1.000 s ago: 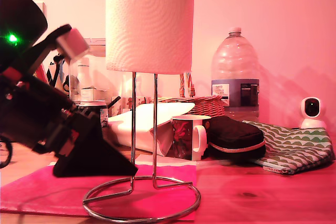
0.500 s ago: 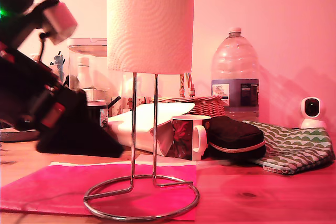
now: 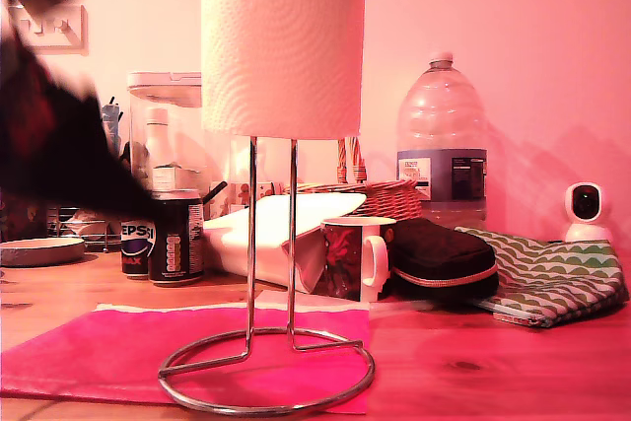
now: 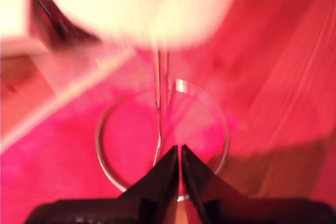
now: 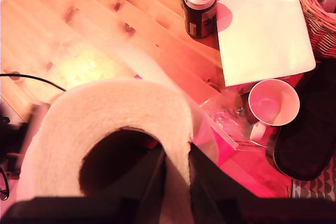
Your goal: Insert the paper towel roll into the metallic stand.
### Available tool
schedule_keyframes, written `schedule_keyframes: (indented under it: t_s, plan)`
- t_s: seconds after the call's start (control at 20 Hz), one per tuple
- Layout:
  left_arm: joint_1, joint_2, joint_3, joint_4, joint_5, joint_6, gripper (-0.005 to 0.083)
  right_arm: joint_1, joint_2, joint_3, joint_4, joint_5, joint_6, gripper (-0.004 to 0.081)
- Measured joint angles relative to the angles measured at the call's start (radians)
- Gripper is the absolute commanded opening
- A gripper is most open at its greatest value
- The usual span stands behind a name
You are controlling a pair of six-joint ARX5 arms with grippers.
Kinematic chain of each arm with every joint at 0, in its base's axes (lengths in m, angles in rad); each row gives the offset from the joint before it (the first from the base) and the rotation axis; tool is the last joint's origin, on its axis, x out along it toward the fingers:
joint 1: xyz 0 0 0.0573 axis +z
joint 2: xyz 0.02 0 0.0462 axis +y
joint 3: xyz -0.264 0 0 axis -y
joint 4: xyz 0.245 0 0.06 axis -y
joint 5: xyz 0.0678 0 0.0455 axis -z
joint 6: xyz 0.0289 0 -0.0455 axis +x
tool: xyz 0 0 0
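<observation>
Paper towel roll point(image 3: 283, 41) sits high on metallic stand point(image 3: 268, 273), 12 o'clock above ring base. Light, soft, crushable; grip at rim wall. My second gripper point(image 5: 177, 169) pinches roll wall at core. My first gripper point(image 4: 180, 156) empty, fingers together.

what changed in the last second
An arm swung up toward the exterior view's left, uncovering the soda cans. My second gripper stays clamped on the paper towel roll, which hangs unmoved above the base of the metallic stand.
</observation>
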Motion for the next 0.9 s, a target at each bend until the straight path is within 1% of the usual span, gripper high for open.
schedule_keyframes:
  t_s: [0.15,0.3,0.4,0.55,0.75,0.8,0.85,0.9]
  plan:
    - [0.000,-0.150,0.001,-0.063,-0.002,-0.022,-0.0019,0.000,0.000,0.000,0.000,-0.001,0.000,0.0117]
    - [0.000,-0.250,0.001,-0.115,-0.012,-0.047,-0.0019,0.000,0.000,0.000,0.000,-0.004,0.000,0.0219]
    - [0.000,-0.314,0.001,-0.125,-0.023,-0.055,-0.0019,0.000,0.000,0.000,0.001,-0.024,0.000,0.0220]
    - [0.000,-0.378,0.001,-0.134,-0.045,-0.074,-0.0019,-0.001,0.000,0.000,0.006,-0.045,0.000,0.0248]
    - [0.000,-0.385,0.001,-0.142,-0.050,-0.074,-0.0019,-0.001,0.000,0.000,0.007,-0.048,-0.012,0.0244]
    - [0.000,-0.385,0.001,-0.142,-0.052,-0.074,-0.0019,-0.001,0.000,0.000,0.007,-0.049,-0.016,0.0222]
    - [0.000,-0.385,0.001,-0.142,-0.056,-0.074,-0.0019,-0.001,0.000,0.000,0.007,-0.049,-0.016,0.0148]
    - [0.000,-0.386,0.001,-0.142,-0.061,-0.074,-0.0019,-0.001,0.000,0.000,0.008,-0.049,-0.016,0.0029]
